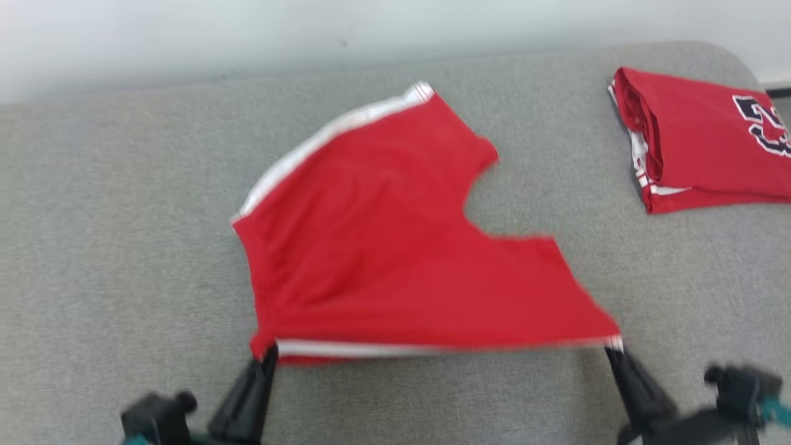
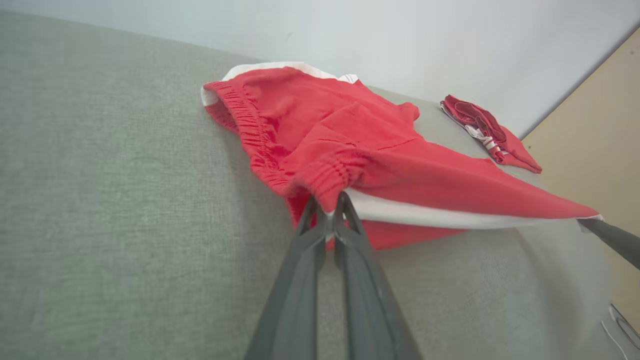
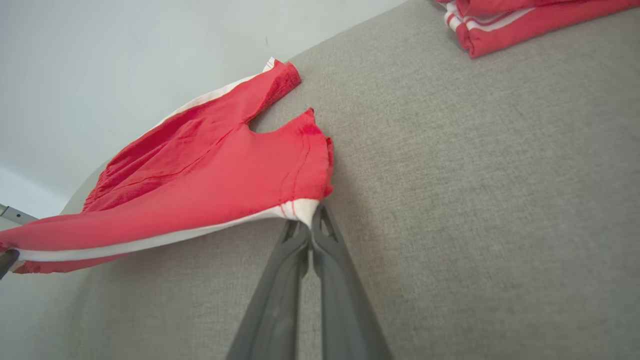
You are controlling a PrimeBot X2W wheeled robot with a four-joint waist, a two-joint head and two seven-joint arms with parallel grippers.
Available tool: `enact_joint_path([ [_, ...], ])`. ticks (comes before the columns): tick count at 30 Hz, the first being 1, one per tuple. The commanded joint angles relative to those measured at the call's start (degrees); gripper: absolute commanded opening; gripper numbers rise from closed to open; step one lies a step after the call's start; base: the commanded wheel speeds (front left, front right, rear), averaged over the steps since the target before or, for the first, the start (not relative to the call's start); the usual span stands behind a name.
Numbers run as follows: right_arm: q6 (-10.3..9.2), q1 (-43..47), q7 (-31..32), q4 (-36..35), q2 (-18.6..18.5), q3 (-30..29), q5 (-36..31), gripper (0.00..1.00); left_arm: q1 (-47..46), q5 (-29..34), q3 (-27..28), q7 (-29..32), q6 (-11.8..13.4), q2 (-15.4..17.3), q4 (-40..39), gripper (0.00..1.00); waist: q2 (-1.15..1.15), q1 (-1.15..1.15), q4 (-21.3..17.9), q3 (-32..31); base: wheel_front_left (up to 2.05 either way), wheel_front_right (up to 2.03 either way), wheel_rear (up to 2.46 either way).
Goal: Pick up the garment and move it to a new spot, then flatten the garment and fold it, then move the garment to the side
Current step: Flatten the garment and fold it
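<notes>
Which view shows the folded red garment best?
Head view: the folded red garment lies nearly whole, navy print visible. Left wrist view shows it small and distant; right wrist view catches its striped edge.

folded red jersey (image 1: 704, 142) | far R on grey fabric surface (image 1: 123, 247) | white wall (image 1: 185, 37) bkgd

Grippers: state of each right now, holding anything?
Left gripper: jaws shut on the red shorts, at the waistband corner.
Right gripper: jaws shut on the red shorts, at a white-trimmed leg-hem corner.
</notes>
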Motion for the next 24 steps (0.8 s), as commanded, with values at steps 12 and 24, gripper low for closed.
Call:
enact_joint_path([
  [12, -0.18, 15.7, 7.7, -13.3, 8.8, -10.5, -6.9, 0.00, 8.3, 5.1, 1.7, -0.2, -3.4, -3.9, 1.0, 0.00, 0.00, 0.01, 2.3, -3.0, 0.00, 0.00, 0.00],
  [24, -0.18, 0.2, 10.5, -11.3, 6.7, -11.1, -8.1, 0.00, -0.2, 8.0, 3.1, -0.2, -7.0, -6.6, 2.9, 0.00, 0.00, 0.01, 4.7, -1.5, 0.00, 0.00, 0.00],
])
